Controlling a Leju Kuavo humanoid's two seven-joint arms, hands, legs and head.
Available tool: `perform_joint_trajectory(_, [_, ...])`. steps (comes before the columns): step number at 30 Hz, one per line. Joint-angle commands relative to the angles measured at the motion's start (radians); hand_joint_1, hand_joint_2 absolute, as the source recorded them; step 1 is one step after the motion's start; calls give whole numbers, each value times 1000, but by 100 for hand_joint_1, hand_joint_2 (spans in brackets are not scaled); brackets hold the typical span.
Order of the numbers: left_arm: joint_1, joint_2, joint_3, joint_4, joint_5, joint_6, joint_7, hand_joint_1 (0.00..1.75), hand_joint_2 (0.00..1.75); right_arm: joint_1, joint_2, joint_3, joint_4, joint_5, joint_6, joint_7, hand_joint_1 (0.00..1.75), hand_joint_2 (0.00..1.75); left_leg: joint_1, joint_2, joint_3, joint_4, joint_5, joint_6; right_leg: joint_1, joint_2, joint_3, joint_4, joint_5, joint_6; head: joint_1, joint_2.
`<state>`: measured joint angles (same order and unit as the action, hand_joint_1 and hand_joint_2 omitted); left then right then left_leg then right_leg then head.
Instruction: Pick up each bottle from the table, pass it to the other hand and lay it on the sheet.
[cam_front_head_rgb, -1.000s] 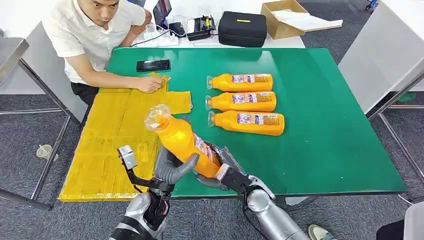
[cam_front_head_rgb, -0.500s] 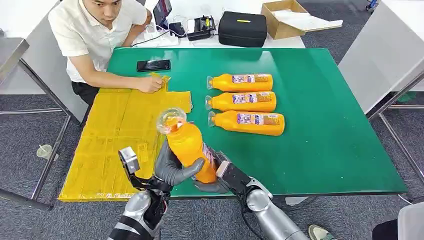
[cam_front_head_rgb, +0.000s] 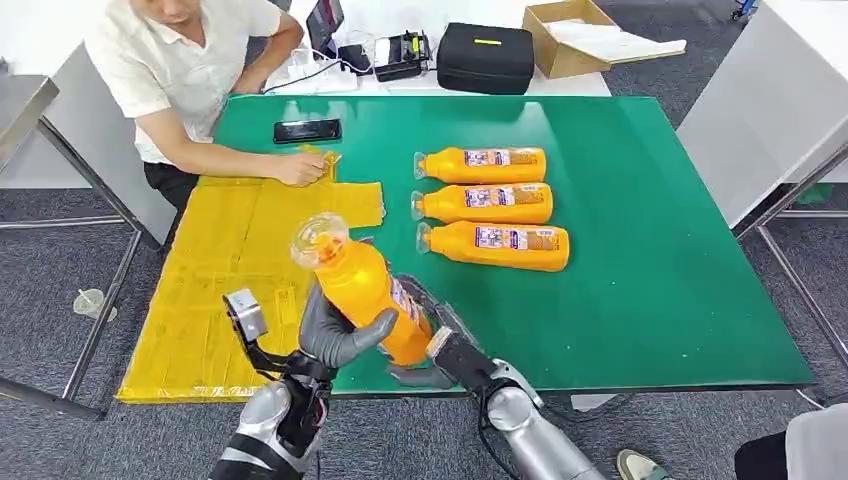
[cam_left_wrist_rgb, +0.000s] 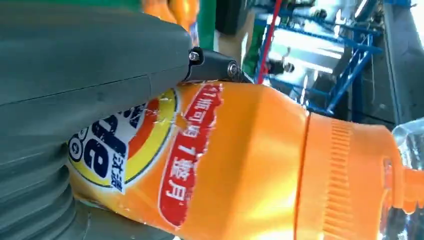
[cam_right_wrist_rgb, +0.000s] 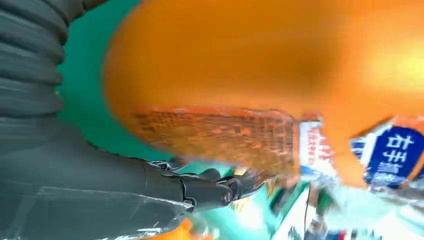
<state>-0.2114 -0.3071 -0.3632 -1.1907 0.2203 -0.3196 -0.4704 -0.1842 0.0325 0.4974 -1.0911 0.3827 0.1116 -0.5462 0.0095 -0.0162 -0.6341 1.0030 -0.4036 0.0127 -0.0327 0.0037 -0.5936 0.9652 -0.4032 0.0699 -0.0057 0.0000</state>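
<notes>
An orange bottle (cam_front_head_rgb: 365, 290) with a clear cap is held tilted above the table's front edge, cap toward the yellow sheet (cam_front_head_rgb: 215, 290). My left hand (cam_front_head_rgb: 335, 335) grips its middle, thumb wrapped over the label; the left wrist view shows the bottle (cam_left_wrist_rgb: 250, 165) pressed against that hand (cam_left_wrist_rgb: 75, 75). My right hand (cam_front_head_rgb: 425, 345) sits by the bottle's base with fingers spread. In the right wrist view a strip of green shows between its fingers (cam_right_wrist_rgb: 210, 190) and the blurred bottle (cam_right_wrist_rgb: 250, 60). Three more bottles (cam_front_head_rgb: 490, 165) (cam_front_head_rgb: 490, 203) (cam_front_head_rgb: 505, 246) lie in a row mid-table.
A person sits at the far left corner, one hand (cam_front_head_rgb: 298, 168) resting on the sheet's far edge. A black phone (cam_front_head_rgb: 307, 130) lies on the green table (cam_front_head_rgb: 650, 250) beside it. A black case (cam_front_head_rgb: 486, 57) and a cardboard box (cam_front_head_rgb: 570, 35) stand beyond the table.
The bottle has swung left with my left hand after leaning more upright half a second ago. My right hand stays by its base.
</notes>
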Motion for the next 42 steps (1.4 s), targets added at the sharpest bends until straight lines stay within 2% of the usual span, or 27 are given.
perform_joint_trajectory(1, [80, 23, 33, -150, -171, 84, 20, 175, 175, 51, 56, -230, -120, 122, -82, 49, 0, 175, 0, 4, 5, 1, -3, 0, 1, 2, 4, 1, -3, -4, 0, 0])
perform_joint_trajectory(2, [80, 23, 33, -150, -171, 84, 20, 175, 175, 51, 56, -230, -120, 122, -82, 49, 0, 175, 0, 3, 3, 0, -2, 0, 1, 1, 3, 0, -1, -3, 0, 0])
perform_joint_trajectory(3, [80, 28, 23, -166, -291, 177, -1, 175, 175, 59, 73, -258, -139, 228, -186, 47, 0, 175, 0, 2, 5, 1, -3, 0, 1, 0, 6, 0, -3, -4, 0, 0])
perform_joint_trajectory(4, [86, 20, 40, -185, -387, 252, 21, 175, 175, 67, 107, -326, -179, 263, -258, 57, 0, 175, 0, 2, 3, 0, -2, 0, 1, 1, 3, 0, -1, -3, 0, 0])
perform_joint_trajectory(5, [93, 12, 56, -199, -437, 289, 57, 175, 175, 75, 139, -392, -228, 267, -271, 60, 0, 175, 0, 3, 5, 1, -3, 0, 1, 2, 4, 1, -2, -4, 0, 0])
perform_joint_trajectory(9, [79, 18, 73, -211, -750, 436, 98, 175, 175, 82, 220, -608, -416, 249, -215, 51, 0, 175, 0, 0, 0, 1, -1, 0, 0, -1, 0, 2, -2, -3, 0, 0])
perform_joint_trajectory(10, [76, 17, 79, -209, -751, 436, 97, 175, 175, 82, 219, -615, -424, 245, -205, 51, 0, 175, 1, 1, 4, 4, -5, -1, 2, -2, 4, 4, -5, -7, 0, 0])
perform_joint_trajectory(11, [76, 17, 79, -209, -751, 436, 97, 175, 175, 82, 219, -615, -424, 245, -205, 51, 0, 175, -1, 0, 1, 1, -1, 0, 0, -2, 0, 2, -2, -3, 0, 0])
perform_joint_trajectory(13, [54, 22, 99, -193, -885, 504, 120, 175, 175, 80, 237, -653, -439, 240, -187, 9, 0, 175, 0, 0, 2, 0, -1, 0, 1, -1, 2, 0, -2, -3, 0, 0])
perform_joint_trajectory(16, [-16, -2, 186, -111, -860, 483, 190, 175, 175, 73, 254, -684, -453, 202, -163, -22, 0, 175, 1, 1, 4, 1, -3, 0, 1, -1, 4, 1, -3, -5, 0, 0])
perform_joint_trajectory(20, [-31, -2, 194, -96, -858, 482, 190, 175, 175, 70, 256, -685, -452, 202, -163, -22, 0, 175, 1, 0, 4, 1, -1, -1, 2, -2, 4, 1, -2, -4, 0, 0])
perform_joint_trajectory(23, [-84, 24, 179, -49, -1134, 616, 227, 175, 175, 61, 253, -668, -432, 182, -124, -42, 0, 175, 0, 0, 2, 0, 0, 0, 1, -1, 2, 0, -1, -2, 0, 0])
perform_joint_trajectory(28, [-189, 78, 172, 181, -1454, 657, 297, 175, 175, 25, 224, -631, -378, 137, -103, -72, 0, 175, 0, 1, 4, -1, 0, 0, 1, -1, 4, -1, 0, -3, 0, 0])
perform_joint_trajectory(33, [-283, 113, 188, 473, -1507, 717, 273, 175, 175, 15, 204, -573, -344, 130, -97, -79, 0, 175, 0, 2, 7, -2, 0, -1, 1, 1, 6, -2, 0, -4, 0, 0])
perform_joint_trajectory(42, [-286, 117, 172, 474, -1532, 715, 277, 175, 175, 16, 201, -574, -344, 129, -97, -81, 0, 175, 1, 3, 6, 0, -2, -1, 2, 1, 6, 0, -1, -4, 0, 0])
